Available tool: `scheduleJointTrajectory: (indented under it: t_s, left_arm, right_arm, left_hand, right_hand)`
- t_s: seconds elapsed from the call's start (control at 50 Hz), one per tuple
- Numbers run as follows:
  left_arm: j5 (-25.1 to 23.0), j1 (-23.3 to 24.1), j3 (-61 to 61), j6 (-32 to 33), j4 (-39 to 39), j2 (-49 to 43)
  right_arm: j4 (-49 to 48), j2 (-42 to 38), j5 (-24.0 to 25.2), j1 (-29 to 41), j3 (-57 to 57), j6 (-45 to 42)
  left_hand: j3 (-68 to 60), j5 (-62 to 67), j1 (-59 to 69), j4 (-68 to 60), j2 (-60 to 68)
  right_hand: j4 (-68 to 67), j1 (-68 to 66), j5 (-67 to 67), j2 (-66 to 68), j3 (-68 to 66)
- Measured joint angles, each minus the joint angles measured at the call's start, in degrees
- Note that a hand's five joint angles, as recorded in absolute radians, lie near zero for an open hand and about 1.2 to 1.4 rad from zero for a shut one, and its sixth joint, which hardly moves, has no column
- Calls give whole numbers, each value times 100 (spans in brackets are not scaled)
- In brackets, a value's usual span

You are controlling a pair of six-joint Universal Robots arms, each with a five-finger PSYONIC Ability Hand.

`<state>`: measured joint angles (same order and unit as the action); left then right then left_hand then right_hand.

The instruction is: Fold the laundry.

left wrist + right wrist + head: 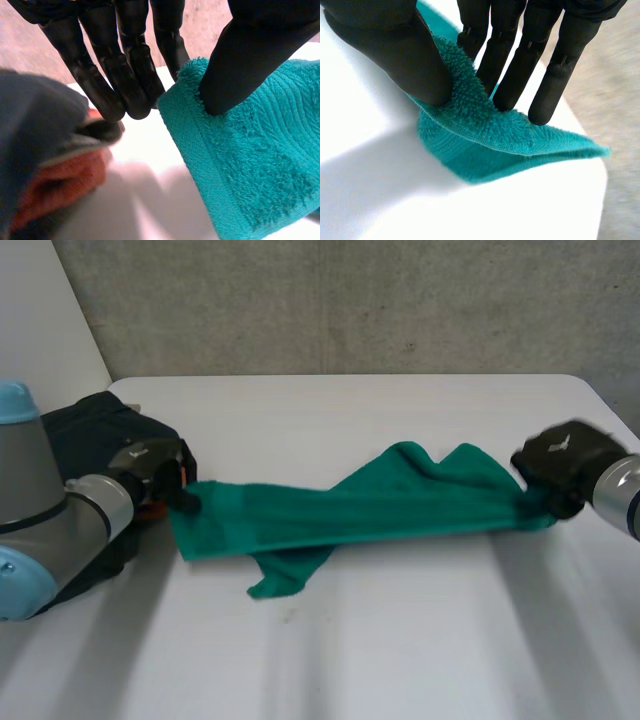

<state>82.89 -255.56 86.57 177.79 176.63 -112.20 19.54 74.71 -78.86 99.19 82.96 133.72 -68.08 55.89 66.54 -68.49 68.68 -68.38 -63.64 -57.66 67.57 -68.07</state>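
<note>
The green towel [380, 505] stretches over the table's middle, its long axis running from 9 to 3 o'clock. The left hand [150, 462] pinches its 9 o'clock end, and the right hand [562, 458] pinches its 3 o'clock corner.

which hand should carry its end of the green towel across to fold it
Likely the right hand: it pinches its towel end between thumb and fingers over bare table. The left hand pinches its end too, but is crowded by the pile of dark clothes beside it.
</note>
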Motion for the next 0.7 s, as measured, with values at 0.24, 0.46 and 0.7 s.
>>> scheduleJointTrajectory:
  t_s: [0.24,0.46,0.7]
  left_arm:
    - [153,316,-2597,-3,130,-1198]
    - [702,337,-5251,-735,733,-1172]
    - [646,93,-2323,-834,841,-218]
  right_arm:
    - [-792,-1689,-542,155,-2447,-74]
    - [-4732,-1449,-633,239,-3249,1110]
    - [-4738,-809,249,110,-1089,1637]
  left_hand:
    - [-6,0,0,-1,5]
    - [-6,0,0,-1,6]
    - [-6,43,0,-2,6]
  right_hand:
    - [-23,0,-3,5,-19]
    - [-24,0,-21,5,-19]
    - [-25,0,-93,5,-19]
